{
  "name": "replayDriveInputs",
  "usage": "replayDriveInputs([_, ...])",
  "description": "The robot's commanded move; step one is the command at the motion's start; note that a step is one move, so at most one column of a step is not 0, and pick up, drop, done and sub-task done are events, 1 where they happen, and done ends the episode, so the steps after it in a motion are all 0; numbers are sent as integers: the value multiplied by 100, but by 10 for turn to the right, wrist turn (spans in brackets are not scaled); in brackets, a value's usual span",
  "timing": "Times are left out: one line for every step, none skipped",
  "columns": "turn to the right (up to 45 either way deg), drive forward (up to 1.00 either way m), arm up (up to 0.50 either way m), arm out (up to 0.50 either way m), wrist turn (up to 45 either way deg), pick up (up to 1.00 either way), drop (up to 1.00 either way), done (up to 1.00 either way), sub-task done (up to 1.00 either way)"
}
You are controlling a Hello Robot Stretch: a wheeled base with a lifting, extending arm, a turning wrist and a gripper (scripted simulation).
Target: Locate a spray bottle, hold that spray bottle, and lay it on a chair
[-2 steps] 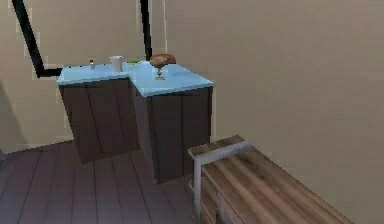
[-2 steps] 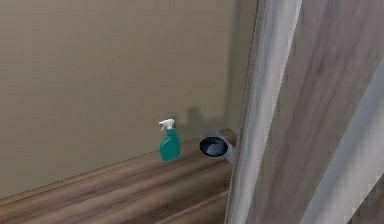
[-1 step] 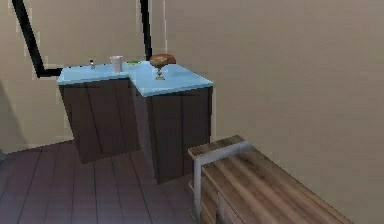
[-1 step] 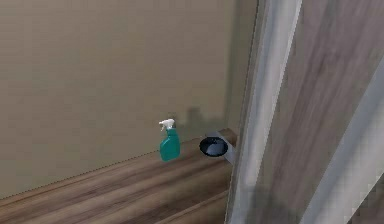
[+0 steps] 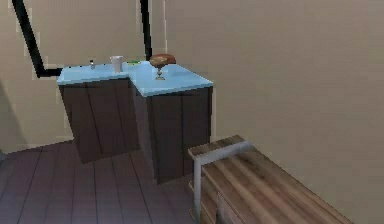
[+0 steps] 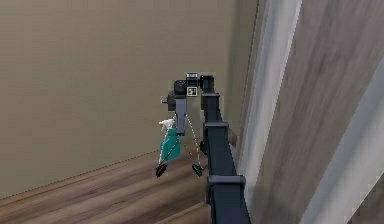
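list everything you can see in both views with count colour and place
counter: 1, light blue top, dark brown cabinets, forward view's middle
cup: 1, white, on the counter
goblet: 1, brownish, counter's near edge
round thing: 1, brown, behind the goblet
wooden tabletop: 1, brown slats, forward view's lower right
spray bottle: 1, teal, standing on the wooden surface behind the gripper
arm: 1, dark, arm side view's bottom
gripper: 1, dark, open and empty
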Motion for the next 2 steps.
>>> replayDriveInputs([0,0,0,0,450,0,0,0,0])
replayDriveInputs([0,0,0,0,450,0,0,0,0])
